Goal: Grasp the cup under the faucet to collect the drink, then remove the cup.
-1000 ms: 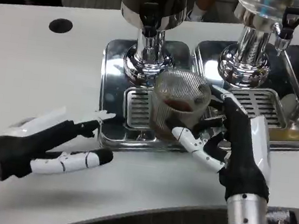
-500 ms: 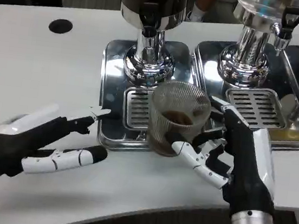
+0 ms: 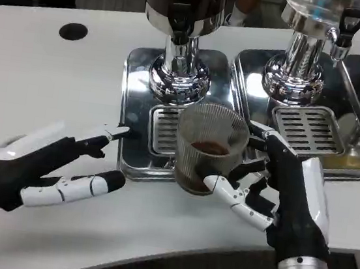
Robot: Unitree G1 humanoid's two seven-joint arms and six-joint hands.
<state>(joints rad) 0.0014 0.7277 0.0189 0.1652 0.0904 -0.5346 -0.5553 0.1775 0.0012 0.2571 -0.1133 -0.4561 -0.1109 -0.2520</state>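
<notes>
Ribbed clear cup (image 3: 210, 146) upright, brown drink inside, over drip tray (image 3: 138, 103).

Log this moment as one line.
right hand: holds cup | cup: brown drink inside, over drip tray front edge | left hand: open, above table

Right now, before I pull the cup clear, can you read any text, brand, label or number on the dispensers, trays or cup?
None can be read.
Cup, held by the right hand: ribbed clear wall, no print.
Left dispenser and right dispenser: bare chrome, no label or brand visible.
Drip trays: plain metal, no marking.
Table: a dark round hole, no sign.
</notes>
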